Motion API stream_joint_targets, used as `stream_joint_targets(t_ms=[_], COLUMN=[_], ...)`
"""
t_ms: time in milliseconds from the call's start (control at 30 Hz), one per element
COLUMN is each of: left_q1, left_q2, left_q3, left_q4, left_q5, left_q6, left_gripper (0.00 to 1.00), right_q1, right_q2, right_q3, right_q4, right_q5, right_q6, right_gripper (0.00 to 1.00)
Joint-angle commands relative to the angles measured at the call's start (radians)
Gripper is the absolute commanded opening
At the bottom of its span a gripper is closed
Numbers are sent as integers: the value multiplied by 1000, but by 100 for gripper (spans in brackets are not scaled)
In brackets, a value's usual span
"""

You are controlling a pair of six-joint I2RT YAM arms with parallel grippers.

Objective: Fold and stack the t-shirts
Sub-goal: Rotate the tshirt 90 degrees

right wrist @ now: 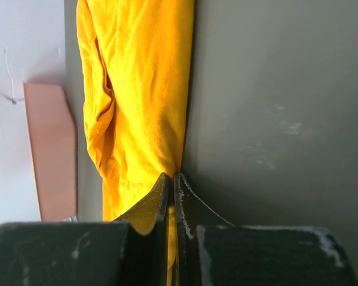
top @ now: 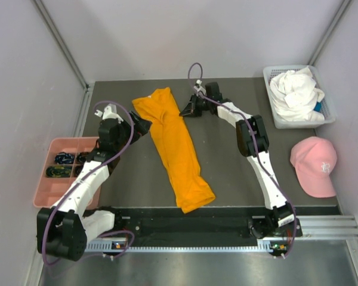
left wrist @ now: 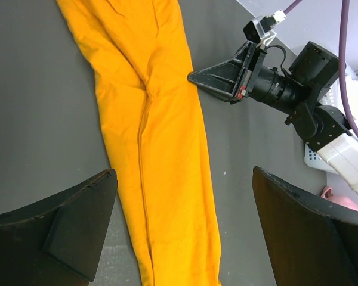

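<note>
On the worktop (top: 227,173), one shirt is half folded and no stack has begun.
The orange t-shirt (top: 174,146) lies as a long thin strip, its sides folded in, slanting from the far end of the worktop toward the near edge. I think it needs folding again, end to end, to make it short. The right gripper (right wrist: 172,179) has its fingers pressed together, pinching the right edge of the orange t-shirt near its far end. The left gripper (left wrist: 184,173) hangs high, to the left of the strip, with its fingers wide apart, holding nothing. The white t-shirt (top: 295,92) sits in a crumpled heap in the basket (top: 275,122) at the far right corner, not yet folded. So most of the job is left.
</note>
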Motion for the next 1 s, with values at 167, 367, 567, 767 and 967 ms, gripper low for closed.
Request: stream_joint_targets(t_ms=[167,367,567,767,967], left_q1=[-3,-3,-3,-3,-3], left_q2=[-31,-26,-11,0,-12], left_q3=[-11,-13,-6,-6,-8], left_q4=[10,10,18,25,7], left_q5=[-4,-8,6,35,39], left_q6=[0,3,0,-12,-4], left_gripper=[99,99,99,99,99], right_q1=[-91,-152,-188,-191,-205], right_q2=[-25,-52,-155,-255,-264], right_q3=[-27,-95,-263,-399,-419], right_q4=[86,134,196,210,206], right_q5=[134,178,241,320,317], right_q6=[77,113,114,93,88], right_gripper=[0,0,0,0,8])
